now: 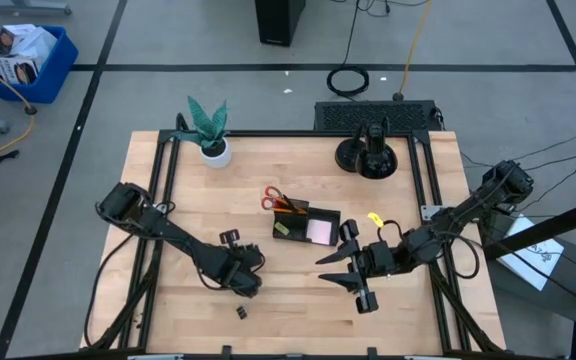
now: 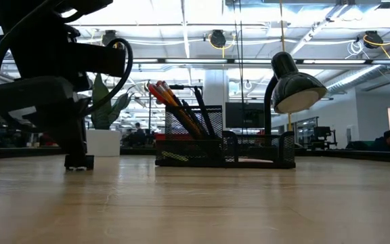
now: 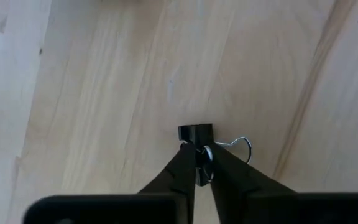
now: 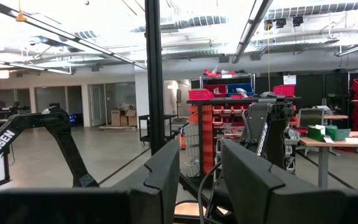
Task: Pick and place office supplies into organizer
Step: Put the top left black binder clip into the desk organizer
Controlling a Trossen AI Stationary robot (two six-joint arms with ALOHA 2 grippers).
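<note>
Black mesh makes up the organizer (image 1: pixel 306 226) near the middle of the desk (image 1: pixel 198 320); its tall cup holds orange pencils (image 2: pixel 171 102), dark pens (image 2: pixel 202 112) and red-handled scissors (image 1: pixel 273 198), and a pink sticky-note pad (image 1: pixel 319 232) lies in a low compartment. Left of the organizer, the left hand (image 3: pixel 196 163) is pinched on a binder clip (image 3: pixel 196 134) (its wire loop sticks out sideways). Another clip (image 1: pixel 241 312) lies nearer the front edge. Right of the organizer the right hand (image 4: pixel 199 171) stands partly open, holding nothing, with a yellow piece (image 1: pixel 375 217) close by, too small to make out.
</note>
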